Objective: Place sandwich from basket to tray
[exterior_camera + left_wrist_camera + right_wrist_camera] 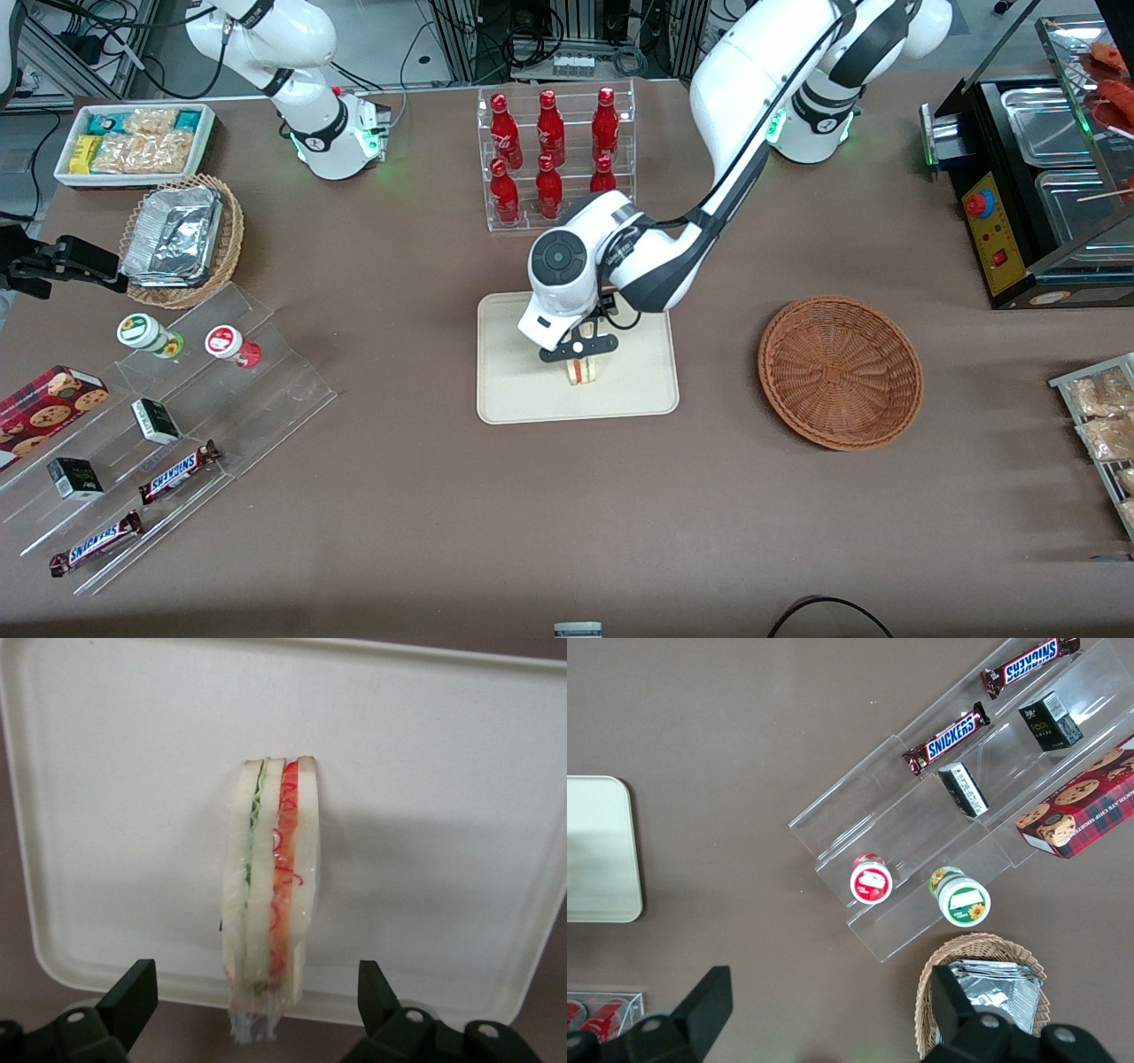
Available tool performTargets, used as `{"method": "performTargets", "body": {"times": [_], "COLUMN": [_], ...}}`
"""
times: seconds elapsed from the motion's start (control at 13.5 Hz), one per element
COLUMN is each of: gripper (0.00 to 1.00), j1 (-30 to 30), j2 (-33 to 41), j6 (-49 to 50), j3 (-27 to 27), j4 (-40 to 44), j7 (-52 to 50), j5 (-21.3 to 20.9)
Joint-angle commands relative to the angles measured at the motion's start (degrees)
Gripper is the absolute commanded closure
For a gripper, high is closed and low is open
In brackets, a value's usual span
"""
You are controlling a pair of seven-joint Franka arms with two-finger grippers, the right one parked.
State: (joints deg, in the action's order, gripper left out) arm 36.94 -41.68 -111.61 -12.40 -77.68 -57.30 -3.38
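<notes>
The sandwich (582,370), a white-bread wedge with red and green filling, stands on its edge on the cream tray (523,390), around the middle. The left gripper (580,347) hovers just above it, open. In the left wrist view the sandwich (270,895) rests on the tray (443,815), and the black fingers (133,990) stand wide apart on either side of it without touching it; the gripper (255,983) holds nothing. The reddish-brown basket (840,372) sits empty beside the tray, toward the working arm's end of the table.
A clear rack of red bottles (554,155) stands farther from the front camera than the tray. Toward the parked arm's end are a tan wicker basket of foil containers (182,239), a white snack bin (133,142) and an acrylic stand with candy bars (177,425). A black food warmer (1036,177) stands toward the working arm's end.
</notes>
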Motion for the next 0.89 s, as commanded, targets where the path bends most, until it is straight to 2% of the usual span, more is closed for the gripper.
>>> {"method": "performTargets", "body": {"times": [0.0,0.15,0.3,0.59,0.81], "gripper": [0.00,0.00,0.00,0.00,0.00], "j1": [0.2,-0.2,-4.7,-9.2,-16.0], "j2": [5.6,8.4,11.1,14.7,20.6], "j6": [6.0,10.6,12.2,20.7,18.8], "j3": [0.4,0.6,0.3,0.6,0.4], "j4": [0.3,1.0,0.6,-0.4,-8.6], "j7": [0.9,6.0,12.0,22.3,34.7], "j5": [-0.4,-0.6,-0.3,-1.3,-1.8]}}
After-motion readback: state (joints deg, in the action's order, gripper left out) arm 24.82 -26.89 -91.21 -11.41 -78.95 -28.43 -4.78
